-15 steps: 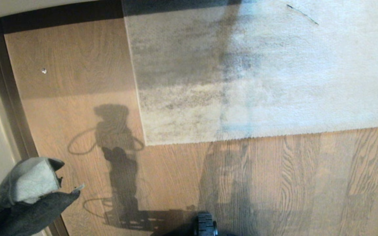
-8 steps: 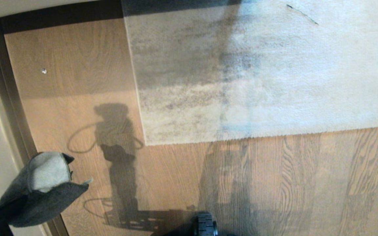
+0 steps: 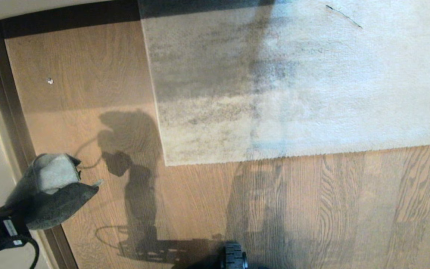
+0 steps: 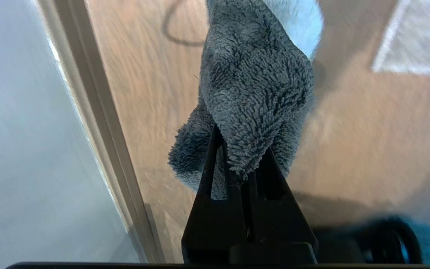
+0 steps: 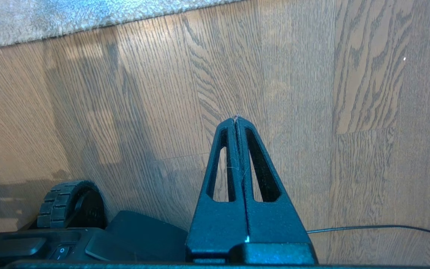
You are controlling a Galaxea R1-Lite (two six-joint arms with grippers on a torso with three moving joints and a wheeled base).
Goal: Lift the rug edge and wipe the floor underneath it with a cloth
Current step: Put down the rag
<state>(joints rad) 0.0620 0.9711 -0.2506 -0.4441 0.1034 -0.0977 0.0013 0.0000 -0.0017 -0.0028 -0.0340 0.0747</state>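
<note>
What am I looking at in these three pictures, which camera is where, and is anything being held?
One picture looks down from the robot's head; the other two sit behind each arm's end effector. The left end effector, at the head view's lower left near the skirting strip, is shut on the cloth, a small grey rag. The right end effector is shut, empty, parked above the floor by the robot's wheel. The rug edge lies flat, not yet lifted.

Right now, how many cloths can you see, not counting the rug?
1. The grey cloth is pinched in the left gripper, held above the floor near the skirting strip, left of the rug edge. The rug could be hiding others.
</note>
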